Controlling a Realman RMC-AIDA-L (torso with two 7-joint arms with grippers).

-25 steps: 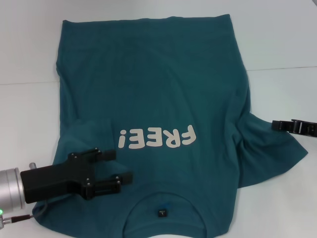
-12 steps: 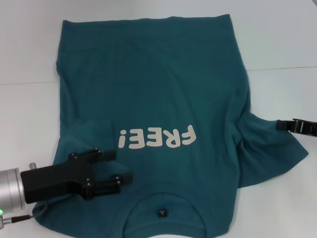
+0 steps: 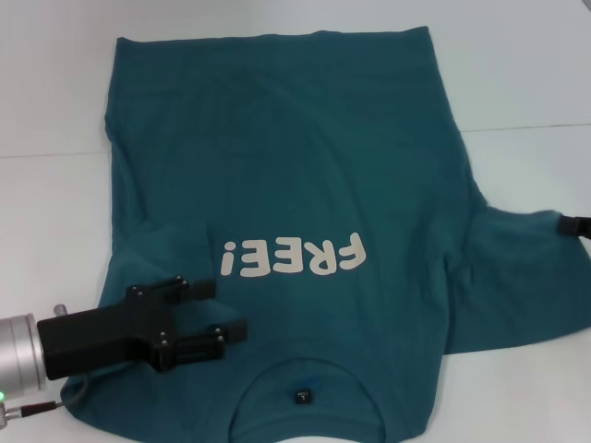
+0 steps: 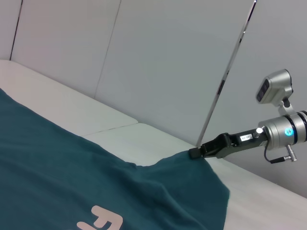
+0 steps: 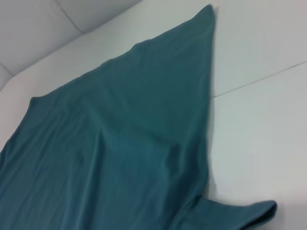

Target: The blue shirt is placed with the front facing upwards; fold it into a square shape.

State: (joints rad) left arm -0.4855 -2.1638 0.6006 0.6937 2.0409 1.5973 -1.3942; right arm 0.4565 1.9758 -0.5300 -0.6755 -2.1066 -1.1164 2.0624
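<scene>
The blue shirt [image 3: 295,157] lies flat on the white table, front up, its off-white "FREE!" print [image 3: 294,256] upside down to me and its collar tag [image 3: 301,397] at the near edge. My left gripper [image 3: 226,311] hovers open over the shirt's near left shoulder with nothing between its fingers. The left sleeve lies folded inward on the body. At the right edge my right gripper [image 3: 572,224] is shut on the tip of the right sleeve. The left wrist view shows that gripper [image 4: 194,153] holding the sleeve of the shirt [image 4: 72,172] slightly raised. The right wrist view shows the shirt [image 5: 120,143], the table and the wall.
The white table [image 3: 55,92] extends on all sides of the shirt, with a seam line [image 3: 526,127] running across it. Grey wall panels [image 4: 158,62] stand behind the table's far side.
My right gripper has moved right, almost out of the head view, drawing the right sleeve outward and flatter. The left arm has not moved.
</scene>
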